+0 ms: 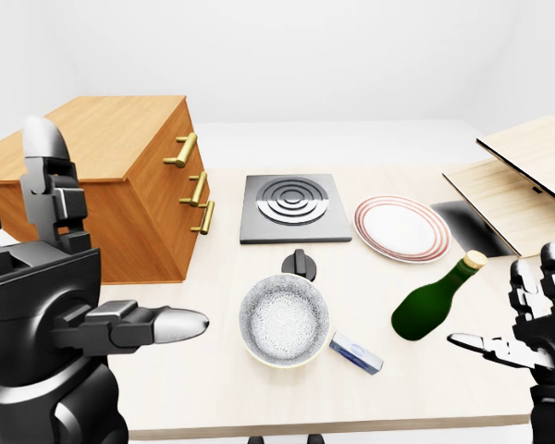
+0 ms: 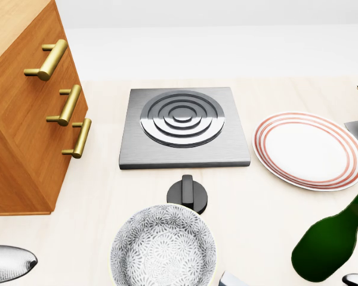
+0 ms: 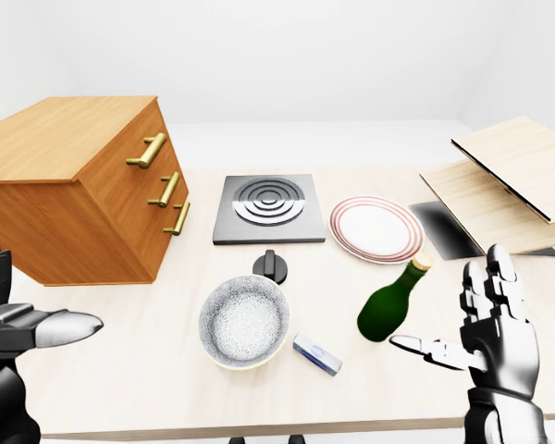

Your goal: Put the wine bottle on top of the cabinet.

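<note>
The green wine bottle [image 1: 430, 304] lies on its side on the pale table, right of centre, its cork end pointing up and to the right. The wooden cabinet [image 1: 120, 176] with brass handles stands at the left of the table, and nothing rests on its flat top. My left hand [image 1: 92, 296] is raised at the left edge of the left-eye view, open, well away from the bottle. My right hand [image 3: 458, 310] hovers open just right of the bottle, fingers spread, not touching it.
Between cabinet and bottle sit a patterned bowl [image 1: 284, 321], a black knob [image 1: 301, 264], a square hob plate [image 1: 289, 208] and a red-ringed plate [image 1: 402, 228]. A small blue box [image 1: 356, 352] lies by the bowl. Wooden boards [image 1: 518, 176] lie at the right.
</note>
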### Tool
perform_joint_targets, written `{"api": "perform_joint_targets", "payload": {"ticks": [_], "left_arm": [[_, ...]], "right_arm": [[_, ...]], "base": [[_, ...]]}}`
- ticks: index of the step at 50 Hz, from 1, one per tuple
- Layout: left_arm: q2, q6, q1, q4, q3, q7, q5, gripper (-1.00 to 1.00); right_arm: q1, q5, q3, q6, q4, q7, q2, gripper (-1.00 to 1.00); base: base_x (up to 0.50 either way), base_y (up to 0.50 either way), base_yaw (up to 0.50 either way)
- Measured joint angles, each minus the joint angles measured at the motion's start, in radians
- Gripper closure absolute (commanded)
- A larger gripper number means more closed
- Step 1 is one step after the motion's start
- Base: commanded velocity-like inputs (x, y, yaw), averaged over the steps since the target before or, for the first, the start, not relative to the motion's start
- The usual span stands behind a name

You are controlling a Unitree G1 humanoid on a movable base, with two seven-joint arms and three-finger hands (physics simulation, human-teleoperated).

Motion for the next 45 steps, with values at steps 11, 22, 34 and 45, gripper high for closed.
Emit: {"api": "perform_joint_targets", "payload": {"ticks": [11, 22, 34, 45], "left_arm": [[-0.002, 0.0, 0.005, 0.016, -0.001, -0.007, 0.004, -1.0], [-0.003, 0.0, 0.011, 0.027, 0.003, -0.013, 0.004, -1.0], [-0.004, 0.0, 0.015, 0.032, 0.004, -0.015, 0.004, -1.0], [-0.006, 0.0, 0.019, 0.038, 0.003, -0.018, 0.005, -1.0]], "right_arm": [[-0.021, -0.003, 0.042, 0.0, 0.044, -0.037, -0.026, -1.0], [-0.032, -0.003, 0.074, 0.0, 0.083, -0.062, -0.042, -1.0], [-0.042, -0.002, 0.098, 0.0, 0.118, -0.081, -0.055, -1.0], [-0.049, -0.002, 0.12, 0.0, 0.148, -0.097, -0.063, -1.0]], "base": [[0.0, 0.0, 0.0], [0.0, 0.0, 0.0], [0.0, 0.0, 0.0], [0.0, 0.0, 0.0]]}}
